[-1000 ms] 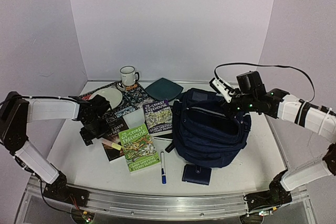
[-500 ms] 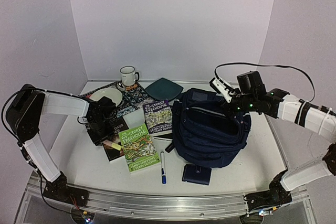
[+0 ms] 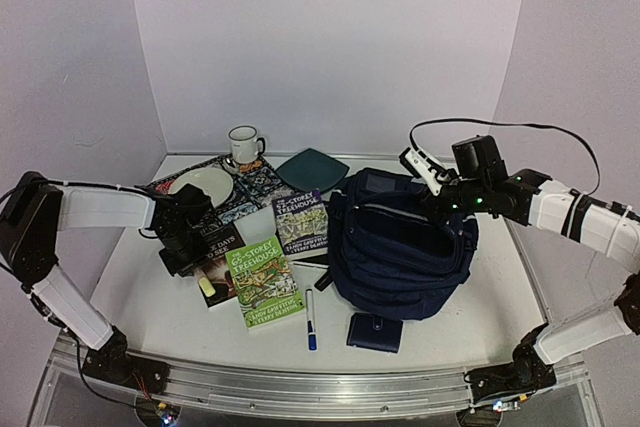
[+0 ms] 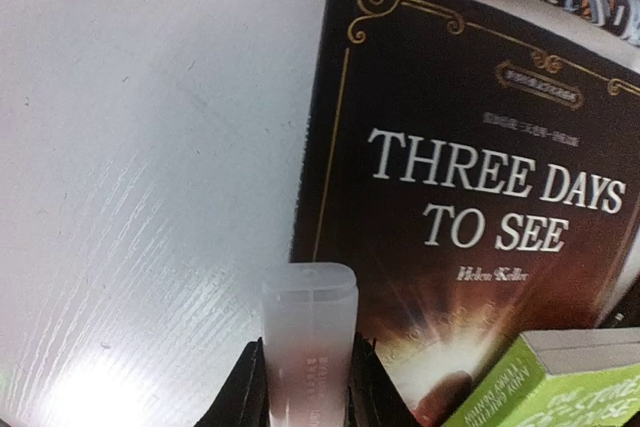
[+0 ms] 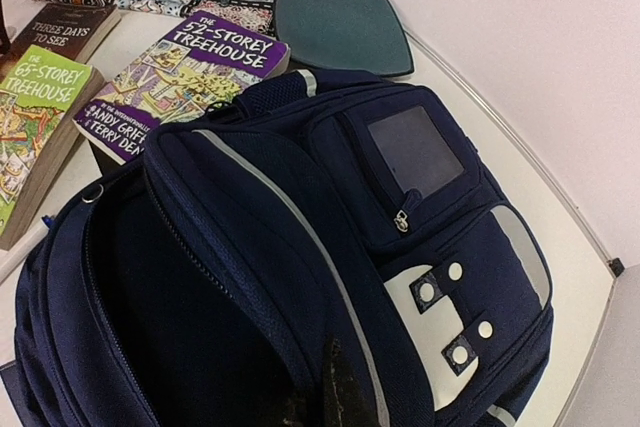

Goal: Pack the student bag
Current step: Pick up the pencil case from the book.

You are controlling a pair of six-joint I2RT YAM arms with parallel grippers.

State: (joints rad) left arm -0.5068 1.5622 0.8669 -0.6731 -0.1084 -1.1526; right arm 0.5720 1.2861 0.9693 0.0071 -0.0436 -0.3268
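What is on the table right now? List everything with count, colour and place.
student bag: one, navy, centre-right, top open
green book: one, left of bag
purple book: one, behind green book
dark book: one, black-brown, leftmost
highlighter: one, frosted cap, at dark book's left edge
pen: one, blue-white, right of green book
wallet: one, navy, in front of bag
square plate: one, teal, back
patterned mat: one, multicolour, back left
round plate: one, cream, on mat
mug: one, white, back
left pincer: black, closed on highlighter
right pincer: black, closed on bag's rim
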